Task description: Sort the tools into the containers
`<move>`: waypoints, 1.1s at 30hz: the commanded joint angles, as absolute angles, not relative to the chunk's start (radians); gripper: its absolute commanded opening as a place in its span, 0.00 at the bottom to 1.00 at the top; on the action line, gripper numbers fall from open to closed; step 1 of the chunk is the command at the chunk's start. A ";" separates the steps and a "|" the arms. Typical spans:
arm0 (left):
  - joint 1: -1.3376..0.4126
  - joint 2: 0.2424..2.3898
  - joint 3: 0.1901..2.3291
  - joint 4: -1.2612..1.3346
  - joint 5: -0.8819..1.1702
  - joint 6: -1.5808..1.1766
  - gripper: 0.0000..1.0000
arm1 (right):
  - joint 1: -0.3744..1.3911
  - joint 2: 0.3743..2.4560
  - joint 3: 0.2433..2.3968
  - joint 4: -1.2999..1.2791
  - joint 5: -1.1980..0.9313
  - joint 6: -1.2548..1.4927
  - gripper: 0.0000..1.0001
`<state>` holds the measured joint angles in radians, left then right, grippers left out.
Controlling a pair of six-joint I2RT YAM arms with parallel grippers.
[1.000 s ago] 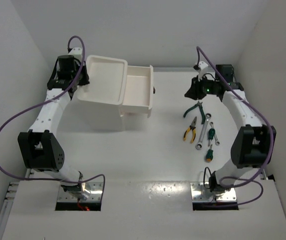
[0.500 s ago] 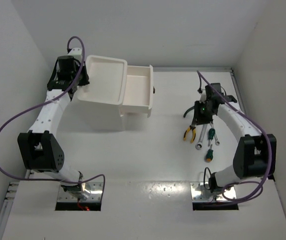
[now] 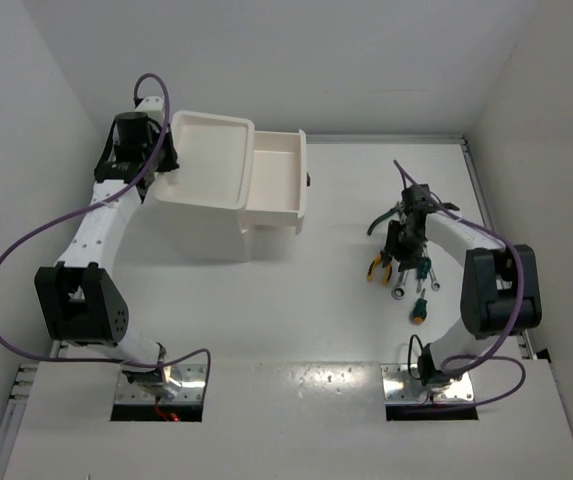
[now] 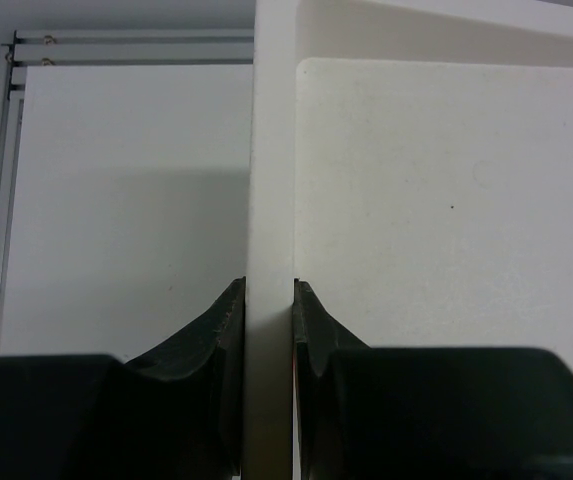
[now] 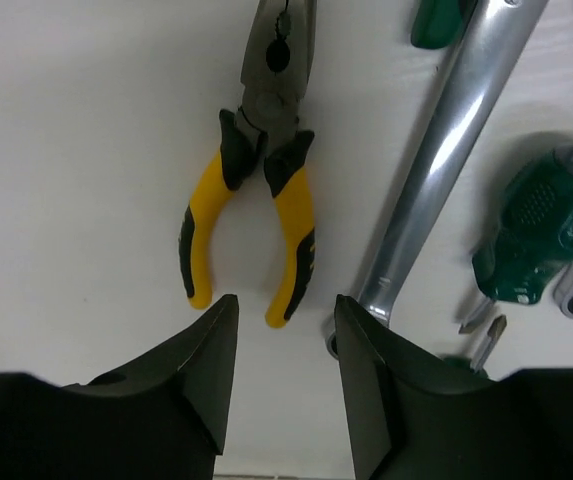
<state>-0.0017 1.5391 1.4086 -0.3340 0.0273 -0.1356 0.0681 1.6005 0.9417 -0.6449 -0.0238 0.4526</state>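
- Right gripper (image 5: 286, 300): jaws spread above the yellow-and-black pliers (image 5: 266, 150), which lie on the table (image 5: 86, 150).
- Left gripper (image 4: 269, 290): pinching the rim of the white cabinet tray (image 4: 271, 150).
- Judged step: pliers pickup; next, lower and close across the handles.

The right arm (image 3: 463, 238) swings in from the back of the table (image 3: 306, 310) and drops low over the tools (image 3: 413, 272). The right gripper (image 5: 284, 303) now hangs just above the yellow-and-black-handled pliers (image 5: 266, 130), its jaws spread wider than before.
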 commanded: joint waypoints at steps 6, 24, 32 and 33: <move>-0.009 1.545 1.345 -0.528 0.026 -0.207 0.00 | 0.066 1.703 0.976 -0.543 -0.006 0.453 0.41; -0.009 1.545 1.327 -0.528 0.035 -0.198 0.00 | 0.066 1.612 1.197 -0.624 0.025 0.391 0.00; -0.009 1.536 1.327 -0.528 0.044 -0.198 0.00 | 0.087 1.652 1.736 -0.817 -0.116 0.227 0.00; -0.009 1.536 1.327 -0.528 0.044 -0.198 0.00 | 0.087 1.669 1.847 -0.850 -0.133 0.216 0.00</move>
